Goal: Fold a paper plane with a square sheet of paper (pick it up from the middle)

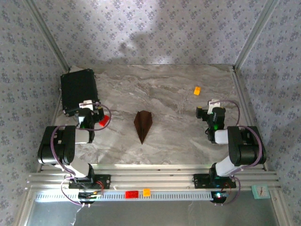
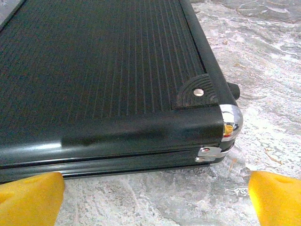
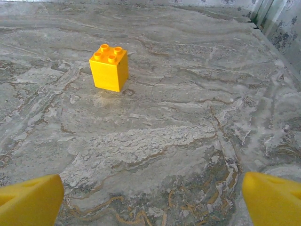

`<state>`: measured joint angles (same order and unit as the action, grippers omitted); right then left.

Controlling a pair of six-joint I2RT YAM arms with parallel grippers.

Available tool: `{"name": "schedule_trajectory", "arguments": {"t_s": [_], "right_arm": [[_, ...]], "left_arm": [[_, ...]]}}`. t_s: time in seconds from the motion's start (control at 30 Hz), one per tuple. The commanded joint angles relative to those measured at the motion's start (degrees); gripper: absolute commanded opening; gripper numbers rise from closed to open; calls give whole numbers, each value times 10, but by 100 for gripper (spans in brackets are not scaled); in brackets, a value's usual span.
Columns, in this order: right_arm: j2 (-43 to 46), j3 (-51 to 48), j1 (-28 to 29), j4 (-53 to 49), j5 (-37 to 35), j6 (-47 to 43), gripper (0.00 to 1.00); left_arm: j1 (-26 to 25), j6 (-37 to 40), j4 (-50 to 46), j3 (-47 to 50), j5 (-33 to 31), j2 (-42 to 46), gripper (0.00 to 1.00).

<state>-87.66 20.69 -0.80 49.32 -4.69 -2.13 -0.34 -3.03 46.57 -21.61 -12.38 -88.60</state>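
Top external: dark brown folded paper plane [image 1: 143, 125] lies flat mid grey marbled table [image 1: 188, 136], nose toward 6 o'clock. Left pincer [image 2: 155, 197] open, empty, near ribbed black rectangular case [image 2: 94, 70] at plane's 10 o'clock. Right pincer [image 3: 153, 197] open, empty; small orange plastic block [image 3: 109, 68] at 2 o'clock.

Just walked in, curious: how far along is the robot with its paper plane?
Folding looks done: the paper plane lies on the table as a pointed dart. Nothing is in hand: the left gripper by the black case and the right gripper facing the orange block are open and empty. Nothing obvious remains.
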Motion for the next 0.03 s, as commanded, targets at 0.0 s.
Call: {"name": "schedule_trajectory", "arguments": {"t_s": [0.0], "right_arm": [[-3,12,-5,-6,13,8,99]], "left_arm": [[2,-5,19,-11,11,7,100]]}}
